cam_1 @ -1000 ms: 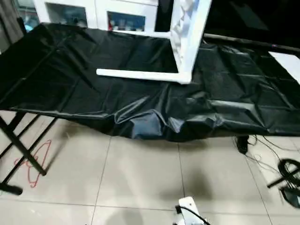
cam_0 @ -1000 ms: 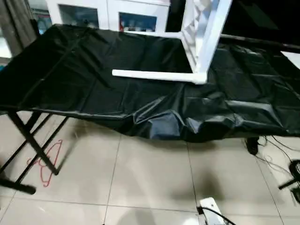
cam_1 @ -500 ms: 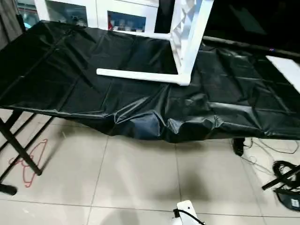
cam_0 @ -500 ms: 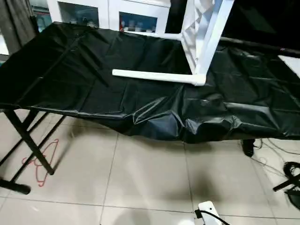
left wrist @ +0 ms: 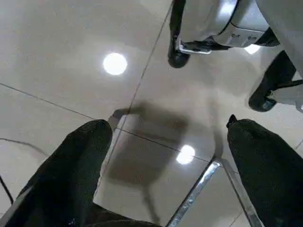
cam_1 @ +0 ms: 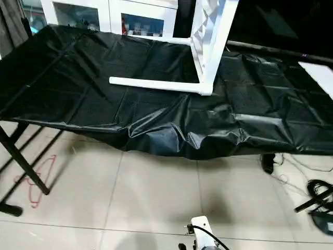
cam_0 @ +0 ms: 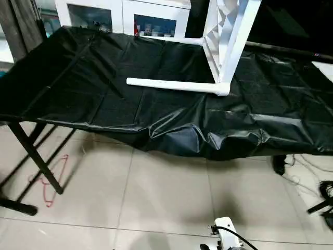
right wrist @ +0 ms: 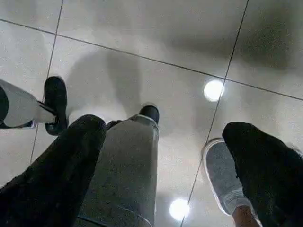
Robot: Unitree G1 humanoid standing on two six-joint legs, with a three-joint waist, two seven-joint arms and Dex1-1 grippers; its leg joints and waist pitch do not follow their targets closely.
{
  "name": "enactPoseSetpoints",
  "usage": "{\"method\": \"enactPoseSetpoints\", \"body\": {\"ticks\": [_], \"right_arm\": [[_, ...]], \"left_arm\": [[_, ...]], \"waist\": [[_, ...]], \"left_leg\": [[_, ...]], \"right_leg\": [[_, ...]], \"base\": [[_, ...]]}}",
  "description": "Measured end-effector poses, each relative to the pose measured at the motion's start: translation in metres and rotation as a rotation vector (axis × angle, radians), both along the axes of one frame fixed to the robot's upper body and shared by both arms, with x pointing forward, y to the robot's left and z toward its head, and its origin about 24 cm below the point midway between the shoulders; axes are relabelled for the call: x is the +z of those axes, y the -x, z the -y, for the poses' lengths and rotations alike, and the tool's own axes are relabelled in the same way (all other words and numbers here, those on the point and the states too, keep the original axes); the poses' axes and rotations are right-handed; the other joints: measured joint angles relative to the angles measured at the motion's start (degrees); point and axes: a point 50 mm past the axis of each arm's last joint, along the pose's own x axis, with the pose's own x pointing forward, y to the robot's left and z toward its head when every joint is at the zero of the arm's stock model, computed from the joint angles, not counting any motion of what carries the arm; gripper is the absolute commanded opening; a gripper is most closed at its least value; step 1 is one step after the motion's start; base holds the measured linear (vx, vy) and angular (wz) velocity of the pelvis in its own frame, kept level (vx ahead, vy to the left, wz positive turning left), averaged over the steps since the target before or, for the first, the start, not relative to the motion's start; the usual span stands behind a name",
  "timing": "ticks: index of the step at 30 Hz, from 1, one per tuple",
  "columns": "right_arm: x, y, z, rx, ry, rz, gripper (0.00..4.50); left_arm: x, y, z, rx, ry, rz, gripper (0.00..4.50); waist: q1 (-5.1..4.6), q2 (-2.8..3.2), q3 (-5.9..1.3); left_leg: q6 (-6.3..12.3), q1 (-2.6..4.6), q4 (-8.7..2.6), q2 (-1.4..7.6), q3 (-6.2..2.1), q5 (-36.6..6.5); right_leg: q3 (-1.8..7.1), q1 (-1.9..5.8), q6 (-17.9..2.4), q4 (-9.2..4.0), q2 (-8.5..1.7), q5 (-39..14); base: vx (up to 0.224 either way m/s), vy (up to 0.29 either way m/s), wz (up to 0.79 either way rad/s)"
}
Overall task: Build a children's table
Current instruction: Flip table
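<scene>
With both end effectors, left (left wrist: 165,142) and right (right wrist: 163,151), spread and empty above the floor, I should raise them squarely toward the children's table (cam_0: 221,49), upper centre on the black-draped desk (cam_0: 78,88), before grasping.

glossy black sheet (cam_0: 156,112), white plastic table (cam_0: 223,47)

Tiled-floor lab room (cam_0: 166,198): black-draped folding table (cam_0: 104,99), glass-door cabinet (cam_0: 119,15), floor cables (cam_1: 307,187).

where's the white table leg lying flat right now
In the head views the white leg lies flat on the black-covered work table, centre-right, its right end joined to the tipped-up tabletop, in front of the white cabinet.
</scene>
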Motion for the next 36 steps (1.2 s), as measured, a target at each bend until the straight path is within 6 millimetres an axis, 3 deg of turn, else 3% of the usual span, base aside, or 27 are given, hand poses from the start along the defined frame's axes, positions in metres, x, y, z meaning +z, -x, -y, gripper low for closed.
{"method": "enactPoseSetpoints", "body": {"ticks": [5,8,12,17,36], "right_arm": [[0.000,0.000,-0.003,0.006,0.011,0.003,4.50],[-0.001,0.002,-0.006,0.019,0.008,-0.001,4.50],[0.001,-0.003,-0.009,0.024,0.003,0.009,4.50],[0.004,-0.012,-0.013,0.033,-0.002,0.030,4.50],[0.004,-0.012,-0.015,0.064,0.008,0.031,4.50]], "left_arm": [[-0.001,-0.001,0.003,0.000,0.008,0.002,4.44],[-0.001,-0.002,0.005,0.000,0.011,0.005,4.44],[-0.001,-0.003,0.006,0.000,0.015,0.006,4.44],[0.001,-0.020,0.000,0.064,-0.013,0.079,4.44],[0.008,-0.055,-0.014,-0.022,-0.047,0.177,4.44]], "waist": [[0.39,1.24,-0.09],[0.59,1.56,-0.10],[0.67,1.63,-0.06],[1.33,1.58,-0.03],[1.30,1.35,-0.05]], "left_leg": [[-0.01,-0.03,-0.01,0.00,-0.01,0.00],[-0.01,-0.03,-0.01,0.00,-0.01,0.00],[-0.01,-0.03,-0.01,0.00,-0.01,0.00],[-0.01,-0.05,-0.02,0.00,0.00,0.00],[-0.01,-0.08,-0.01,0.00,0.02,0.02]], "right_leg": [[-0.01,-0.02,0.00,0.00,0.00,0.00],[-0.01,-0.02,0.00,0.00,0.00,0.00],[0.00,-0.02,0.00,0.00,0.00,0.00],[-0.02,-0.04,0.00,0.01,0.00,0.00],[-0.01,-0.05,0.00,-0.02,0.00,0.00]], "base": [[0.000,0.000,0.00],[0.000,0.000,0.00],[0.000,0.000,0.00],[0.000,0.000,0.00],[0.000,0.000,0.00]]}}
